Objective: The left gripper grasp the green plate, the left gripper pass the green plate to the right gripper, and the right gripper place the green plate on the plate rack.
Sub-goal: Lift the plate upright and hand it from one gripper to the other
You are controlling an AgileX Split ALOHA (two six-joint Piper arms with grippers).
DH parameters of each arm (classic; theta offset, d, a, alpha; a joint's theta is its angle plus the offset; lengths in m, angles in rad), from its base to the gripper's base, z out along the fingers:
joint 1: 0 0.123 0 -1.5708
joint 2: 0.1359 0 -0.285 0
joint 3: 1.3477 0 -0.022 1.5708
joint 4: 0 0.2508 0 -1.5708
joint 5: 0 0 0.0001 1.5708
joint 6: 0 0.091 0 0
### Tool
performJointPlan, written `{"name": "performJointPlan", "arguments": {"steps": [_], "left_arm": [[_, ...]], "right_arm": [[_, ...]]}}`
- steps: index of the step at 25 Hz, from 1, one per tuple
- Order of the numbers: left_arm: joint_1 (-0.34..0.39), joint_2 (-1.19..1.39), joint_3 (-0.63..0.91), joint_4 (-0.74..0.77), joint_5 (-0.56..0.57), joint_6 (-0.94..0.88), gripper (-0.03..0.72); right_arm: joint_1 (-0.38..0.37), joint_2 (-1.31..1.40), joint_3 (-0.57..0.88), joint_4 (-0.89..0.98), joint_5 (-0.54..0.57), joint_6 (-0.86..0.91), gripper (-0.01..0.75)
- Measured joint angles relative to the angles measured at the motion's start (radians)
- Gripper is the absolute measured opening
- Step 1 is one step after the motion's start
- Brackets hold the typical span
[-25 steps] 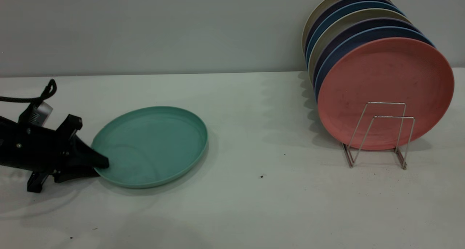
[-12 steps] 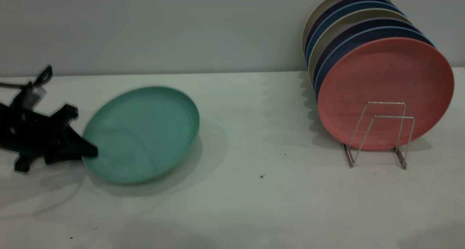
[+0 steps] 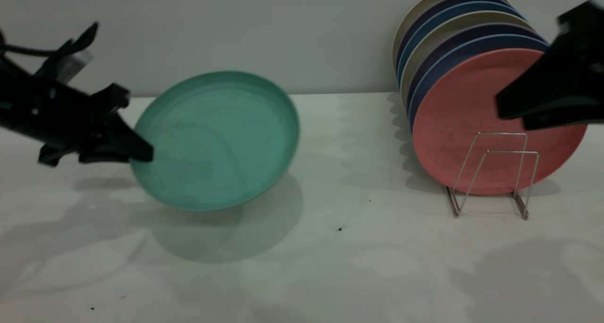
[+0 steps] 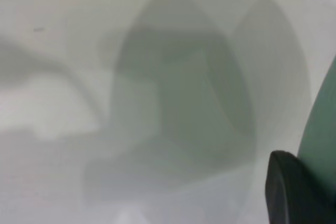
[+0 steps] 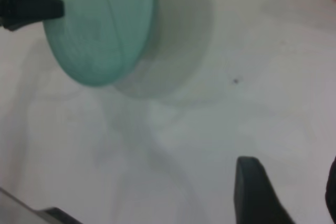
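The green plate (image 3: 222,139) hangs above the table, tilted with its face toward the camera. My left gripper (image 3: 141,154) is shut on the plate's left rim. In the left wrist view one black finger (image 4: 286,192) lies against the plate's edge (image 4: 321,129). My right gripper (image 3: 509,110) is open and empty, up in the air in front of the racked plates at the right. The right wrist view shows its own fingers (image 5: 252,187), with the plate (image 5: 100,24) and the left gripper (image 5: 31,6) far off. The wire plate rack (image 3: 490,172) stands at the right with its two front loops free.
A salmon-pink plate (image 3: 462,125) stands foremost in the rack, with several dark blue and beige plates (image 3: 453,35) behind it. The white table (image 3: 358,247) carries a few dark specks. A grey wall closes the back.
The left gripper lifted the green plate off the table, up and to the right, tilting it steeper. The right gripper came into view at the upper right.
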Motion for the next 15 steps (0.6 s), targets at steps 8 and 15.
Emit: {"name": "performJointPlan", "arguments": {"steps": [8, 15], "left_arm": [[-0.148, -0.065, 0.0, 0.044, 0.016, -0.063, 0.018], [-0.277, -0.068, 0.001, 0.043, 0.022, -0.077, 0.018]], "right_arm": [[0.0, 0.212, -0.002, 0.309, 0.102, -0.309, 0.349], [0.0, 0.294, -0.008, 0.39, 0.149, -0.404, 0.349]]}}
